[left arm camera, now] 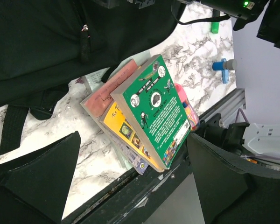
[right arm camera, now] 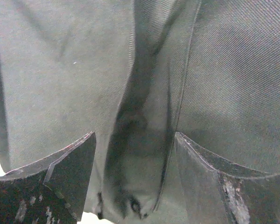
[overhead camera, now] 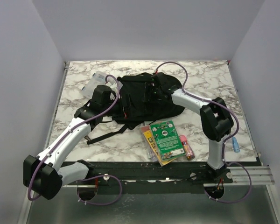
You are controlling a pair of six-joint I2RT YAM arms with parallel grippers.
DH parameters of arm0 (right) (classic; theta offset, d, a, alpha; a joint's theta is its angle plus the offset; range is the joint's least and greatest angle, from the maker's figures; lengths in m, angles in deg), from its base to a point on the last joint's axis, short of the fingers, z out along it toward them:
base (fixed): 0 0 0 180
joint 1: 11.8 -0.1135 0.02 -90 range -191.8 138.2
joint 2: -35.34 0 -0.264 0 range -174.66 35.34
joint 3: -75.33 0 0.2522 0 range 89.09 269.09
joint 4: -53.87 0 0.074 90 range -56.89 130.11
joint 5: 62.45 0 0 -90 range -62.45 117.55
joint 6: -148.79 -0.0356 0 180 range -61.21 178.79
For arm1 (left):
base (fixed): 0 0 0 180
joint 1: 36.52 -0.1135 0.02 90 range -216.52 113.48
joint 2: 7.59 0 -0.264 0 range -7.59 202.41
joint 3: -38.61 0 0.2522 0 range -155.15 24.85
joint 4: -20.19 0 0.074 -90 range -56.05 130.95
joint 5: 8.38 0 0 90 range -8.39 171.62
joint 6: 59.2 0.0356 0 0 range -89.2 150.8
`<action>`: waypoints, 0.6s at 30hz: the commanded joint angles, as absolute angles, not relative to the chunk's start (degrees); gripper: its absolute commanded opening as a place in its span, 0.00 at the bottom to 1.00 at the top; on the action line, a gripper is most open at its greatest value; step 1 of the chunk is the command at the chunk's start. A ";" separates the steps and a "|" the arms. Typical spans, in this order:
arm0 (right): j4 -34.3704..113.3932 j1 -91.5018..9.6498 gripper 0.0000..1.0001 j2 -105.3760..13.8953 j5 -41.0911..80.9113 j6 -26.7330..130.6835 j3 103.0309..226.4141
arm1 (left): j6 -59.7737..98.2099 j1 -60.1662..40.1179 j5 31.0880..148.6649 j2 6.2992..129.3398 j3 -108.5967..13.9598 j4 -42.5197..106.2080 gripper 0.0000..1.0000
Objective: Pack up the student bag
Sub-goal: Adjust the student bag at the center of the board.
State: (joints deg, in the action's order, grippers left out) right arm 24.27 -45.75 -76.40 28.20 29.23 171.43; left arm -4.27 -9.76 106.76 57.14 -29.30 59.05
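The student bag point(overhead camera: 144, 100), a large black backpack with long straps, lies at the back middle of the table. My left gripper point(overhead camera: 113, 106) hovers at the bag's left side. In the left wrist view it point(left arm camera: 130, 186) is open and empty, with the bag point(left arm camera: 42, 42) at upper left. My right gripper point(overhead camera: 157, 87) is on the bag's top right part. In the right wrist view it point(right arm camera: 135, 172) is open, and black bag fabric point(right arm camera: 144, 70) with a fold and seam fills the space between its fingers.
A stack of books, the green one point(overhead camera: 166, 139) point(left arm camera: 154, 107) on top and a yellow one point(left arm camera: 123, 128) below, lies near the front edge beside a pink item point(overhead camera: 186, 147). A clear plastic case point(overhead camera: 95, 81) sits back left. A blue item point(overhead camera: 236, 147) lies far right.
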 commanded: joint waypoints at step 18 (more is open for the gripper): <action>39.56 -41.76 0.01 -73.87 24.36 26.49 157.97 | -4.57 -8.66 95.61 91.34 -52.97 58.75 0.82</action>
